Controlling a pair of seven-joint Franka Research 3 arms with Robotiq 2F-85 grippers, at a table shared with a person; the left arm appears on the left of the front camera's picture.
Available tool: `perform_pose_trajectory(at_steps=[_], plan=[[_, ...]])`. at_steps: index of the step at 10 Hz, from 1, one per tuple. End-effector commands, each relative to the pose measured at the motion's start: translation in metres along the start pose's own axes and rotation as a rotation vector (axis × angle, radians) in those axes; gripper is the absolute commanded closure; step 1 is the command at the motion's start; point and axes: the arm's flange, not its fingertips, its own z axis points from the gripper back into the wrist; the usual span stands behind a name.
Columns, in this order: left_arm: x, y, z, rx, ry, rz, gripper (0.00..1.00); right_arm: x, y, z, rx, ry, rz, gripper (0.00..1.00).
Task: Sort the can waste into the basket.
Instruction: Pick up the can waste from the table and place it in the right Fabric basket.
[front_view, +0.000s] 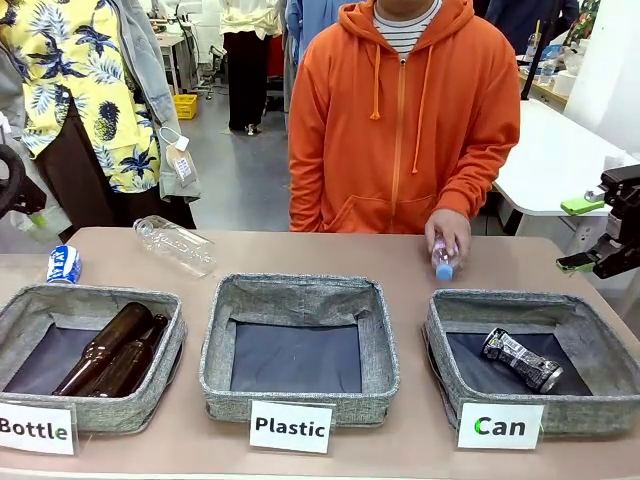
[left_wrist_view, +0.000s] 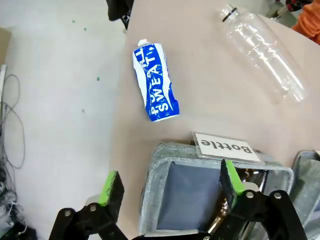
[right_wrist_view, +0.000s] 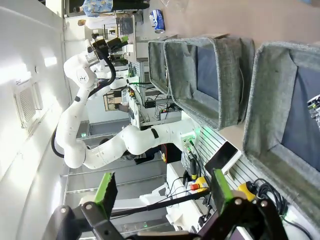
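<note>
At the bottom edge of the left wrist view, the left gripper (left_wrist_view: 171, 182) stands released, jaws wide apart, over the grey woven-fabric basket carded "Bottle" (left_wrist_view: 165, 155), one finger (left_wrist_view: 231, 177) hiding most of its contents; at upper centre the crushed blue and white drink can (left_wrist_view: 156, 82) lies on the tan table (left_wrist_view: 210, 105), outside the baskets. At the front view's right edge the right gripper (front_view: 580, 235), partly cut off, is likewise released and empty; at lower right the crushed dark silvery can (front_view: 522, 360) lies inside the grey woven basket carded "Can" (front_view: 530, 305).
</note>
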Motion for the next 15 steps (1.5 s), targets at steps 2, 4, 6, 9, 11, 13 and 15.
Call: perform_pose_trajectory(at_steps=[2, 4, 6, 9, 11, 13, 15], plan=[[-0.001, 0.017, -0.002, 0.071, -0.053, -0.026, 0.00, -0.002, 0.001, 0.003, -0.005, 0.012, 0.022, 0.00], [0.006, 0.000, -0.009, 0.022, 0.032, 0.015, 0.00, -0.002, 0.001, 0.003, -0.005, 0.012, 0.022, 0.00], [0.025, -0.003, -0.038, -0.013, 0.097, 0.182, 0.00, -0.002, 0.001, 0.003, -0.005, 0.012, 0.022, 0.00], [0.056, 0.000, -0.088, -0.043, 0.206, 0.315, 0.00, -0.002, 0.001, 0.003, -0.005, 0.012, 0.022, 0.00], [0.070, 0.002, -0.118, 0.005, 0.225, 0.341, 0.00, -0.002, 0.001, 0.003, -0.005, 0.012, 0.022, 0.00], [0.080, 0.002, -0.143, 0.063, 0.216, 0.357, 0.00, -0.002, 0.001, 0.003, -0.005, 0.012, 0.022, 0.00], [0.083, 0.004, -0.159, 0.110, 0.229, 0.336, 0.00, -0.002, 0.001, 0.003, -0.005, 0.012, 0.022, 0.00]])
